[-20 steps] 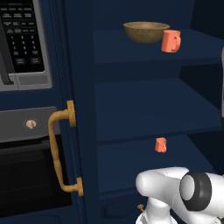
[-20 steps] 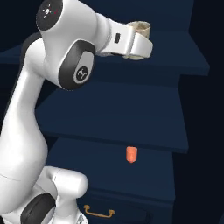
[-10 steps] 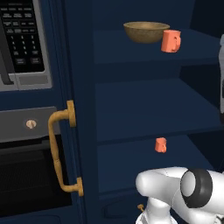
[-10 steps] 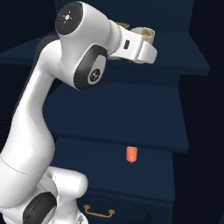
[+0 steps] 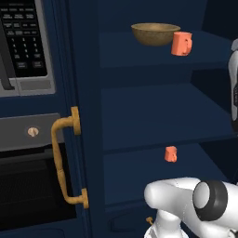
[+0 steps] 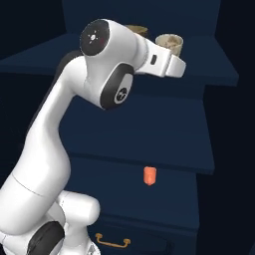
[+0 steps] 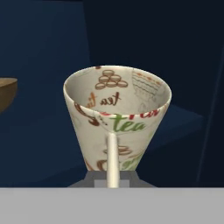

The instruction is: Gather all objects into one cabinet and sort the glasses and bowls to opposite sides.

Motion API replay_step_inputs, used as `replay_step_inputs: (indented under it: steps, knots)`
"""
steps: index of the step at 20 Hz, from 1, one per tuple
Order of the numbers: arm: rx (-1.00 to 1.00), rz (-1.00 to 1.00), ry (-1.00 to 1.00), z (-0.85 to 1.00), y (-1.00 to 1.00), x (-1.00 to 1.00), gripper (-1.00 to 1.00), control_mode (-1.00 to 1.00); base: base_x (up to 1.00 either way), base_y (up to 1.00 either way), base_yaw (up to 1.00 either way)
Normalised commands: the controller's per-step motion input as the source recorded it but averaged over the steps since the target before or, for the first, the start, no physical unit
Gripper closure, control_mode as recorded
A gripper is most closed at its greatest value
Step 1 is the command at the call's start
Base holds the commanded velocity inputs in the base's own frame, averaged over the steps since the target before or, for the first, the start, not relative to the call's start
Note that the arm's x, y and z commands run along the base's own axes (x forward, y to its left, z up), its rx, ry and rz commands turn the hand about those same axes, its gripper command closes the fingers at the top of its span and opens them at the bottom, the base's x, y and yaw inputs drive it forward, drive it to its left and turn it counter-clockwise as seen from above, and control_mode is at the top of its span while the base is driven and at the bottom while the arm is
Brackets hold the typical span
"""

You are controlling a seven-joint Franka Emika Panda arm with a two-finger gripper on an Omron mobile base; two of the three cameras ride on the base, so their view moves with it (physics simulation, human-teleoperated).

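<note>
My gripper (image 6: 173, 54) is shut on a cream cup (image 6: 169, 43) printed with "tea" lettering and holds it up at the level of the top shelf. In the hand view that cream cup (image 7: 117, 116) stands upright just above the gripper (image 7: 111, 180), its thin handle facing the camera. The olive-brown bowl (image 5: 155, 33) sits on the top shelf of the navy cabinet (image 5: 139, 111), with a coral-orange cup (image 5: 181, 43) just to its right. The bowl's edge (image 7: 6, 94) shows left of the held cup. Another small orange cup (image 5: 170, 154) stands on a lower shelf, and it is seen again as the orange cup (image 6: 149, 175).
The cabinet door (image 5: 79, 139) stands open at the left, with a curved brass handle (image 5: 62, 162). A microwave (image 5: 23, 42) and a black oven (image 5: 32, 186) lie beyond it. A drawer with a brass pull (image 6: 112, 242) sits below the shelves.
The arm has swung to the right and further toward the top shelf, carrying the cream cup along. The bowl and the orange cups have stayed put.
</note>
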Motion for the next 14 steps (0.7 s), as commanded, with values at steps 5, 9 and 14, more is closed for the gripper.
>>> replay_step_inputs:
  steps: [5, 9, 14]
  knots:
    - [0.02, 0.03, 0.30, 0.07, -0.18, 0.10, 1.00, -1.00, 0.00, 0.00, 0.00]
    - [0.03, 0.04, 0.33, 0.06, -0.05, 0.35, 1.00, -1.00, 0.00, 0.00, 0.00]
    - [0.00, 0.03, 0.08, 0.02, -0.05, 0.47, 1.00, -1.00, 0.00, 0.00, 0.00]
